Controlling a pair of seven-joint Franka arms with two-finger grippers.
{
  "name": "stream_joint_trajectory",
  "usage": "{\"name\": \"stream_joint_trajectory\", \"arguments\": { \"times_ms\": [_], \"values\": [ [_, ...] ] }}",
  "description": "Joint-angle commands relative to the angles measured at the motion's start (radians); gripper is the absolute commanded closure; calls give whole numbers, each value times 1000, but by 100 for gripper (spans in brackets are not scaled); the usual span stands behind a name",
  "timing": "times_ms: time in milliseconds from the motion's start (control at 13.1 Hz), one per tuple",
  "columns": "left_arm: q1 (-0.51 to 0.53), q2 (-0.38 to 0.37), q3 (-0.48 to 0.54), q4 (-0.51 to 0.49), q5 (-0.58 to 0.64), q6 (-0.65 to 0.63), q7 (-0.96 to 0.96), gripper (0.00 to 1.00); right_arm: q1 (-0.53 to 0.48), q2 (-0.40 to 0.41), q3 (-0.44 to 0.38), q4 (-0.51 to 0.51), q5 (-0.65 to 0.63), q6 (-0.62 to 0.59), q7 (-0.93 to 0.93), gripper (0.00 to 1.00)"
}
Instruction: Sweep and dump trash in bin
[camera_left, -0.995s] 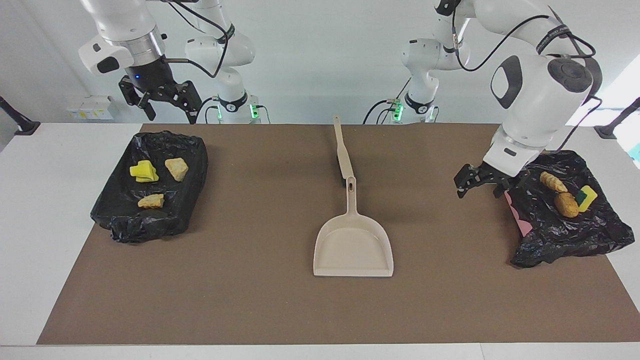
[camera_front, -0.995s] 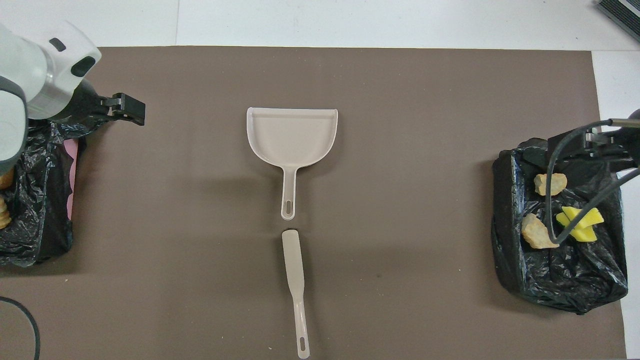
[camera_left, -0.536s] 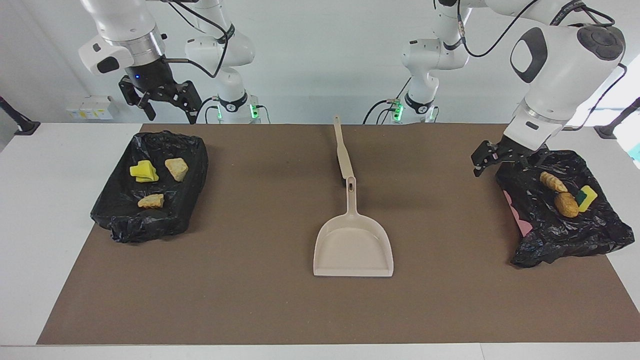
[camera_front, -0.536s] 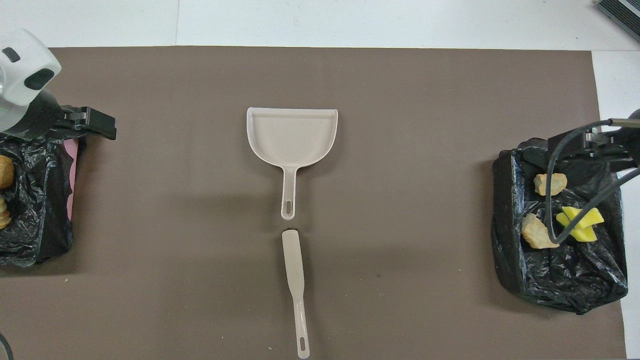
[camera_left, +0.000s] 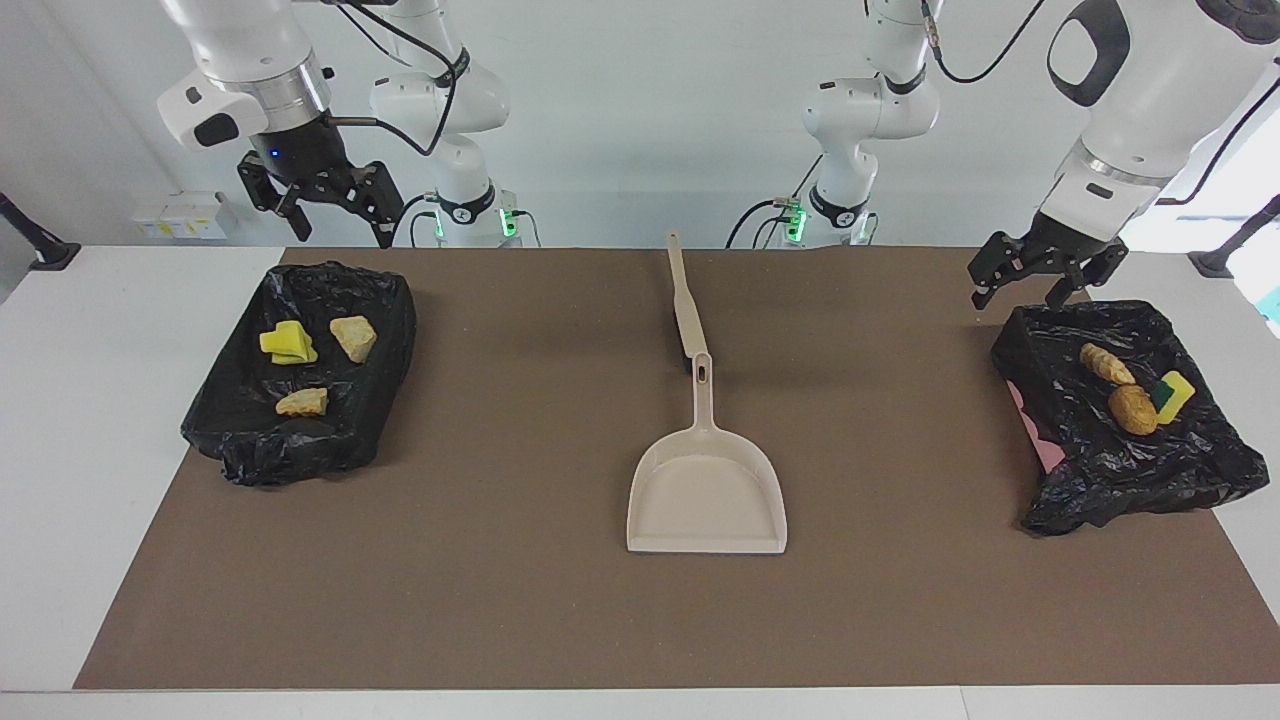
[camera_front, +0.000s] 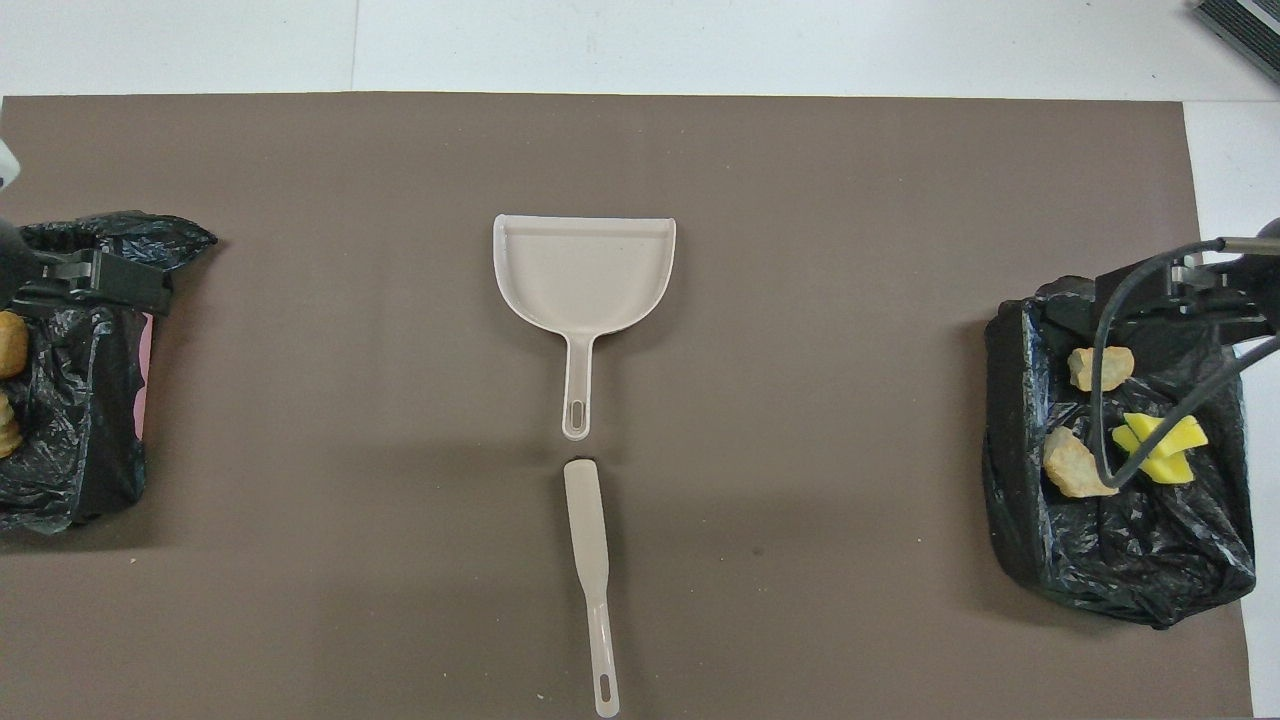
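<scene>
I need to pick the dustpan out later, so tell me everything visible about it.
The dustpan is beige, plastic-looking, one piece: a flat, shallow pan with raised side and back walls and a straight handle ending in a hanging slot. It is empty and lies flat on the brown mat at mid-table, open edge pointing away from the robots, handle toward them. The brush lies in line just past the handle's end. No tool touches it.
</scene>
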Motion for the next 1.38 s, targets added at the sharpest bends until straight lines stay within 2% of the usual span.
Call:
{"name": "stream_joint_trajectory", "arguments": {
  "times_ms": [0, 1301],
  "values": [
    [9, -10, -5, 28, 18, -66, 15, 0, -7, -11, 0, -16, -4, 5, -27, 0],
    [-4, -22, -7, 8, 17, -86, 14, 0, -7, -11, 0, -16, -4, 5, -27, 0]
  ]
}}
